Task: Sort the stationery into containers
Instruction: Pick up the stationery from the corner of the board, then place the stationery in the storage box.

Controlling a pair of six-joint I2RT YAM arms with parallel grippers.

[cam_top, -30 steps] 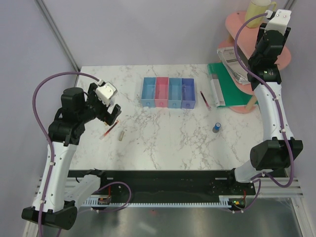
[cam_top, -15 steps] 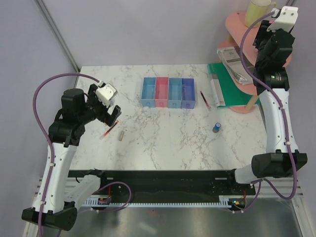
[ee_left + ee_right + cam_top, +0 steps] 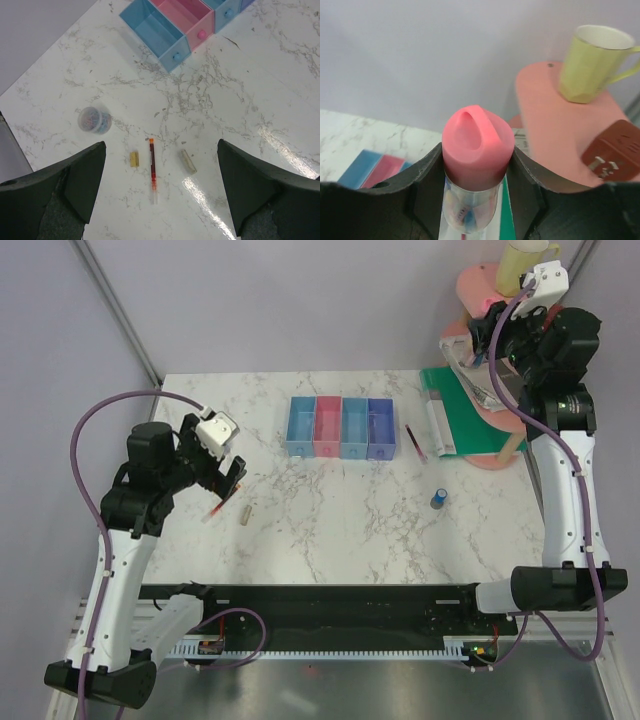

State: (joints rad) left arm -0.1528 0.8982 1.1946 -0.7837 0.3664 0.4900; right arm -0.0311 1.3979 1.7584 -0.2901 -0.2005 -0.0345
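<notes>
My right gripper (image 3: 477, 187) is shut on a clear tube with a pink cap (image 3: 478, 142) and holds it high beside the pink shelf; from above the gripper (image 3: 480, 338) shows at the far right. My left gripper (image 3: 162, 197) is open above a thin red pen (image 3: 152, 167), with a short grey stick (image 3: 188, 162) to its right. From above this gripper (image 3: 228, 478) hangs over the pen (image 3: 214, 510) and stick (image 3: 246, 512). The row of bins (image 3: 340, 427) stands at the middle back. A dark red pen (image 3: 415, 443) and a tiny blue cylinder (image 3: 439, 499) lie right of them.
A small yellow block (image 3: 133, 159) and a clear tub of clips (image 3: 94, 120) lie left of the red pen. A yellow mug (image 3: 592, 64) and a brown plug (image 3: 612, 155) sit on the pink shelf (image 3: 550, 110). A green mat (image 3: 470, 420) and folded newspaper (image 3: 478, 375) lie at the back right.
My right wrist has swung from up and to the right round to the left, beside the pink shelf. My left arm has hardly moved.
</notes>
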